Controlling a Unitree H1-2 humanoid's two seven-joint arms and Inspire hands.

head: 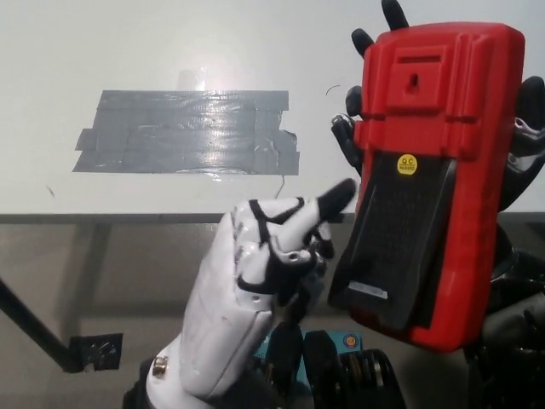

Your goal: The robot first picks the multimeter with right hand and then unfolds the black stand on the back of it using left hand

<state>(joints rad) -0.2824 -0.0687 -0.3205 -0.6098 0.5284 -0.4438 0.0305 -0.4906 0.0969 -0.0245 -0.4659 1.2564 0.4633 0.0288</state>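
Right hand (521,136), black: wrapped around the multimeter from behind, dark fingertips showing past the case at its 12 o'clock end, along its 9 o'clock edge and at its 3 o'clock edge; fingers closed on the case, holding it clear of the desk.

Left hand (255,298), white with black joints: at about 7 o'clock from the multimeter, raised from the lower part of the view. Most fingers curled in toward the palm; one finger extended toward 2 o'clock, its black tip just at the 9 o'clock edge of the stand. Whether the tip actually touches cannot be told. It grips nothing.

Desk (128,51): white top filling the upper part of the view, its front edge running across the middle; greyish floor below that.

Multimeter (438,94): red case, back side facing the camera, held upright with a slight tilt at the 3 o'clock side of the view.

Tape patch (187,132): grey strips stuck flat on the desk, overlapping, at 10 o'clock from the left hand, well apart from the multimeter.

Stand (409,247): black panel hinged partly open from the lower half of the multimeter's back, its lower end at about 6 o'clock.

Sticker (408,164): small yellow disc on the stand's upper end.
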